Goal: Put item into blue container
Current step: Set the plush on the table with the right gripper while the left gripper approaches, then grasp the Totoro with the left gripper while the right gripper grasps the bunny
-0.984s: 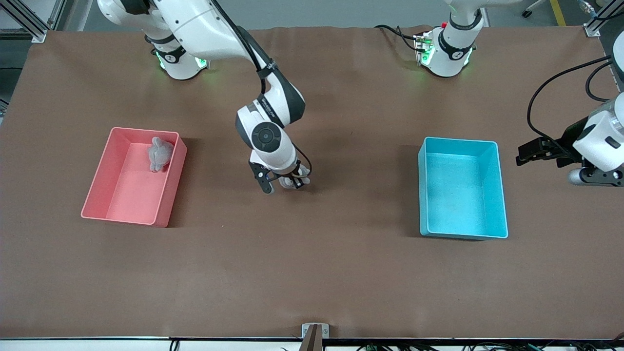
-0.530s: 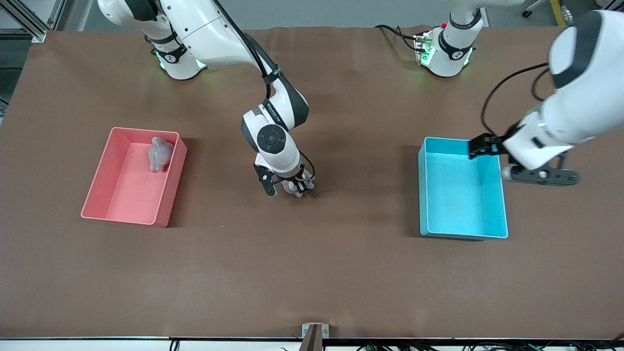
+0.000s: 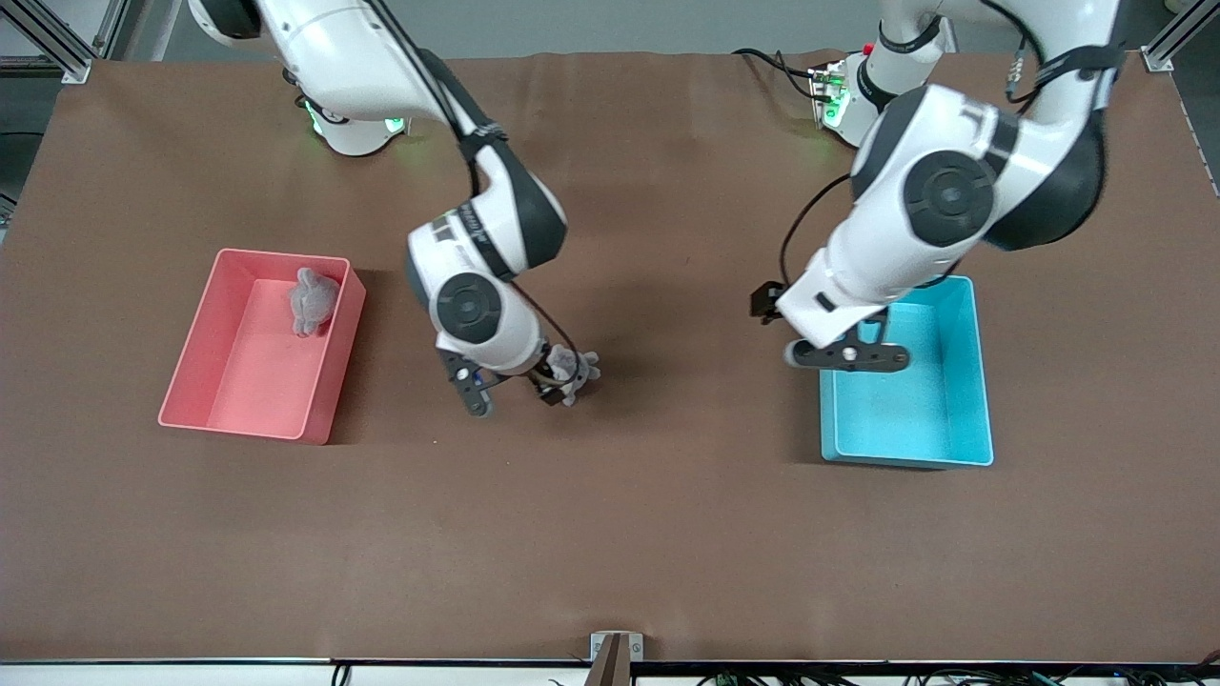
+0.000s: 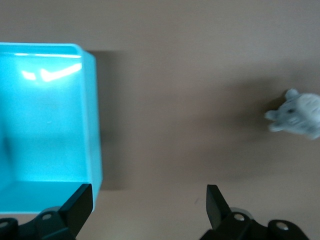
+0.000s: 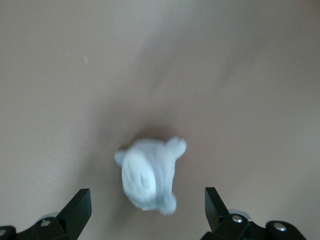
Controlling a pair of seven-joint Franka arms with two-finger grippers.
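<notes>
A small grey plush toy (image 3: 573, 364) lies on the brown table near its middle. My right gripper (image 3: 513, 394) is drawing away from it, well above the table, open. In the right wrist view the toy (image 5: 149, 175) lies beyond the spread fingers of the right gripper (image 5: 146, 200), touching neither. The blue container (image 3: 939, 419) stands toward the left arm's end of the table, with nothing showing in the part I can see. My left gripper (image 3: 777, 312) hangs open over the table beside the container's wall. The left wrist view shows that left gripper (image 4: 148, 192), the blue container (image 4: 45, 115) and the toy (image 4: 298, 114) farther off.
A pink bin (image 3: 329, 381) stands toward the right arm's end of the table, with a second grey plush toy (image 3: 313, 300) in its corner. The left arm's wrist and gripper cover part of the blue container. A metal bracket (image 3: 616, 648) sits at the table's near edge.
The left arm has swung in from its end of the table, across the blue container, to the container's inner wall. The right gripper has shifted toward the pink bin, uncovering the toy.
</notes>
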